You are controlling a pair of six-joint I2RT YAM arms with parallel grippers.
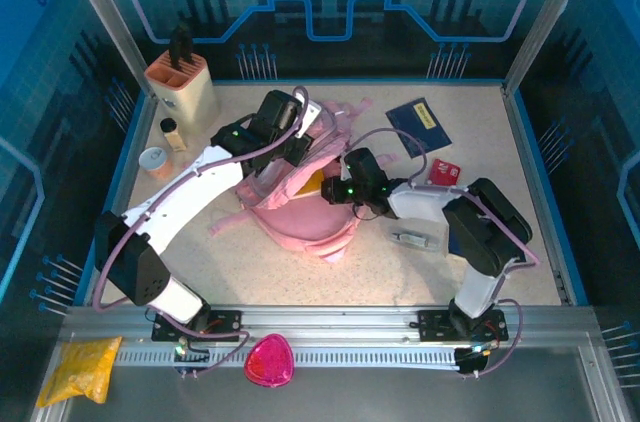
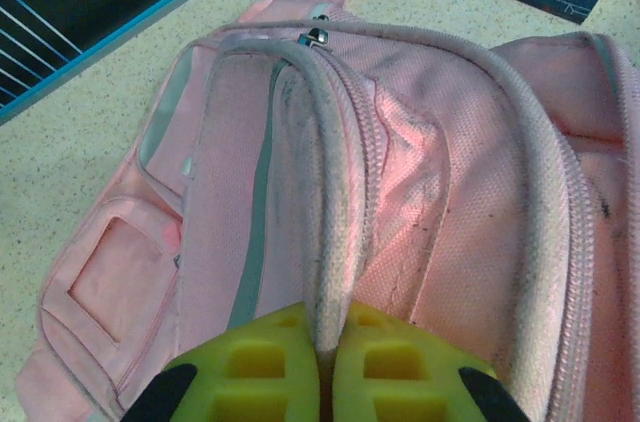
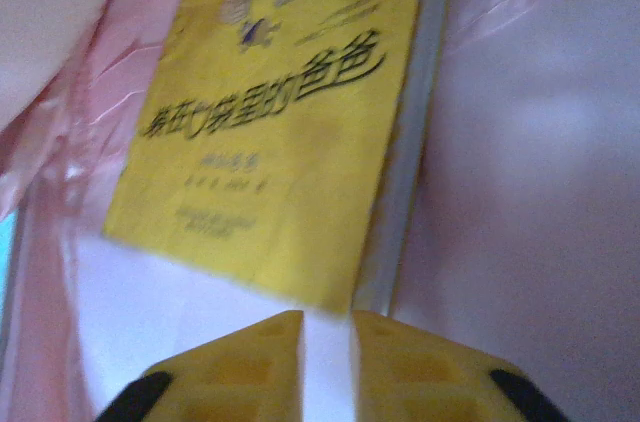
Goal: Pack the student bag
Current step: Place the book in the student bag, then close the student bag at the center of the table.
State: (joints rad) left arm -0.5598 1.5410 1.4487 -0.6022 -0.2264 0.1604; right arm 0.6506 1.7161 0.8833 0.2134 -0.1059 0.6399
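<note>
Pink backpack [image 1: 300, 207] lying mid table [image 1: 500, 157], mouth open, left gripper [image 2: 327, 332] clamped tight on its zipper rim, right gripper [image 3: 327, 327] inside it, jaws narrow, yellow book [image 3: 280, 112] just ahead, can't tell if it's pinched

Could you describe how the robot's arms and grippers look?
Both the left arm and right arm have white shells, black joints, lilac cables and a small green light. The left gripper and right gripper have yellow-green block fingers with square recesses, on black mounts.
</note>
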